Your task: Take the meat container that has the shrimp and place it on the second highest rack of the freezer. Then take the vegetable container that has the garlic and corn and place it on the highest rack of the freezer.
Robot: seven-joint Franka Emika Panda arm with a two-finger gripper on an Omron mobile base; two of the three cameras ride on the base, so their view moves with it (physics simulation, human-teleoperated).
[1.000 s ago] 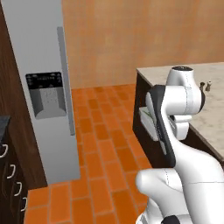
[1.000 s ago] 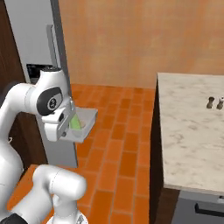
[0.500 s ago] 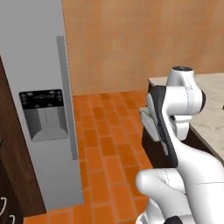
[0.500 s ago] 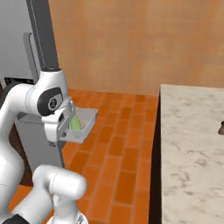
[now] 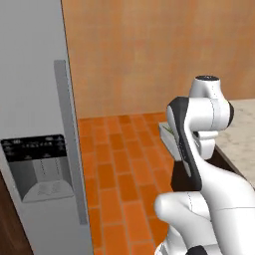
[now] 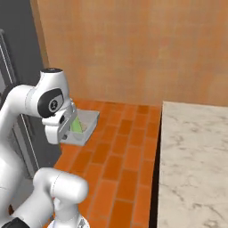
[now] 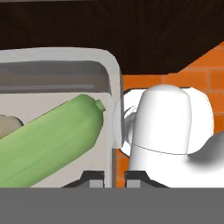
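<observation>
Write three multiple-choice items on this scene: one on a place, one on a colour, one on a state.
1. Where is the ice dispenser panel?
A. On the freezer's closed door
B. On the counter
C. On the floor

2. What colour is the long vegetable in the container?
A. Red
B. Green
C. Purple

3. How does the container stand?
A. Resting on the counter
B. Lying on the floor
C. Gripped in the jaws at its wall

A: panel beside the bar handle.
B: green in hand view.
C: carried above the brick floor.

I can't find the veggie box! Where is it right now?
The box is up in the air at the pincer, over the orange floor. In the right base view it sits left of the counter, near the freezer.
</observation>
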